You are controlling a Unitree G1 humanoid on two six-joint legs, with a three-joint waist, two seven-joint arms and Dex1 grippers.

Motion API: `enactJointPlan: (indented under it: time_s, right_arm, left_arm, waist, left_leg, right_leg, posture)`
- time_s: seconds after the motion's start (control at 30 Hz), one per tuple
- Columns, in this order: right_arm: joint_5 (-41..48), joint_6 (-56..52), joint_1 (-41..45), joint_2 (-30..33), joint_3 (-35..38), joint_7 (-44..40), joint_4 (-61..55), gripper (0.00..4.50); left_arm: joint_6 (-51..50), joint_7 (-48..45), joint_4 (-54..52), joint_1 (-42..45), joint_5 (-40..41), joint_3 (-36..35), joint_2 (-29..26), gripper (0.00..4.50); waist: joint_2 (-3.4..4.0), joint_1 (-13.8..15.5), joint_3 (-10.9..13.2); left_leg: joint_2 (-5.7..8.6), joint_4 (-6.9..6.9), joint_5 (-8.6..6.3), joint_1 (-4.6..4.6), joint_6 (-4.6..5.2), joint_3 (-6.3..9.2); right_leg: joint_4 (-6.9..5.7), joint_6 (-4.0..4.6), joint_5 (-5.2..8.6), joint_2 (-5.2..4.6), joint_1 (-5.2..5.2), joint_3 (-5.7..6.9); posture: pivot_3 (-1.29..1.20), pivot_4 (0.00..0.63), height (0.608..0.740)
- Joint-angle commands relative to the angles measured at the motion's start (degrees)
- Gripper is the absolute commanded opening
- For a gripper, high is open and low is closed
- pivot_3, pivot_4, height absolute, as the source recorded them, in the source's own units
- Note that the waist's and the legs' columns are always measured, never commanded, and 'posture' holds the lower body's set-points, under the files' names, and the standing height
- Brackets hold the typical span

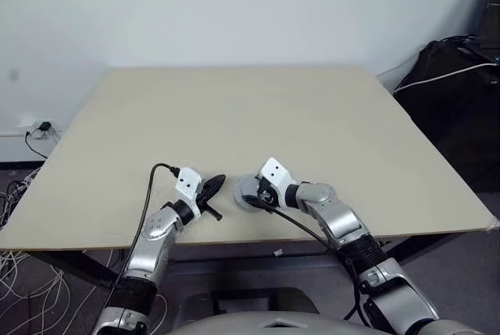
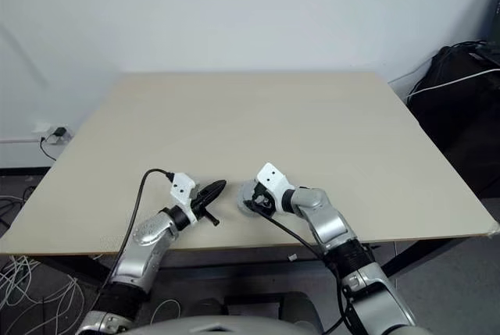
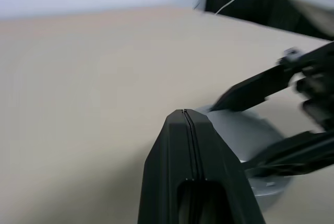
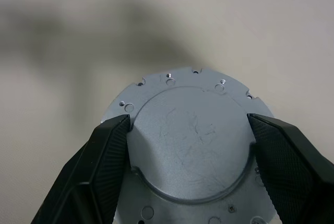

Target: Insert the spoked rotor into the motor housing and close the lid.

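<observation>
A round grey metal part (image 4: 188, 151) lies on the table (image 1: 234, 108) near its front edge. Its top face is smooth, with a raised centre and small holes round the rim; I take it for the lid (image 1: 248, 191), seated on the motor housing. No windings show, and the spoked rotor is hidden. My right gripper (image 4: 188, 119) is shut on the raised centre, one finger on each side. My left gripper (image 1: 219, 182) is shut with nothing in it, a little to the left of the part, tips pointing toward it (image 3: 183, 112).
The table's front edge (image 1: 234, 243) runs just behind both wrists. Black bags and a white cable (image 1: 453, 77) stand off the table's right side. A wall socket (image 1: 39, 128) and loose cables are at the left on the floor.
</observation>
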State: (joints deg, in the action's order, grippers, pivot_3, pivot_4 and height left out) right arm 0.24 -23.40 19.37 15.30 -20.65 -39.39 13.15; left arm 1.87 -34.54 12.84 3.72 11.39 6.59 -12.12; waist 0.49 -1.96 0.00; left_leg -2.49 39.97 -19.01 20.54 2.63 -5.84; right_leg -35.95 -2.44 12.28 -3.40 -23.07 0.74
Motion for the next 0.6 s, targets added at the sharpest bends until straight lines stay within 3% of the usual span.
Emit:
enactJointPlan:
  time_s: [0.03,0.33,0.6]
  right_arm:
    - [-1.36,-2.15,-1.42,0.41,-1.23,0.08,0.73,3.29]
    - [-1.14,-2.84,-2.36,0.42,-1.04,0.61,-0.85,3.29]
    - [-1.01,-3.16,-3.11,0.23,-1.04,0.66,-2.29,3.29]
  left_arm:
    - [-3.03,-2.72,1.53,3.69,0.39,0.39,-0.86,0.00]
    - [-9.48,-10.14,2.65,7.30,1.99,1.77,-0.84,0.00]
    - [-12.66,-11.26,2.97,8.74,0.50,2.98,-1.04,0.00]
  waist:
    - [0.00,-0.14,0.00]
    - [-0.03,-0.09,0.00]
    - [-0.04,-0.06,0.01]
  left_leg:
    - [0.00,0.00,0.00,0.00,-0.01,0.00]
    - [0.01,-0.01,0.12,0.00,-0.24,0.00]
    - [0.02,-0.03,0.10,0.02,-0.22,0.07]
  right_leg:
    - [0.00,0.00,0.00,0.00,0.00,0.00]
    - [0.03,-0.05,0.02,0.01,0.04,0.01]
    - [0.04,-0.10,0.06,0.00,0.04,0.00]
  posture:
    - [0.00,0.000,0.740]
    - [0.00,0.000,0.740]
    - [0.00,0.000,0.740]
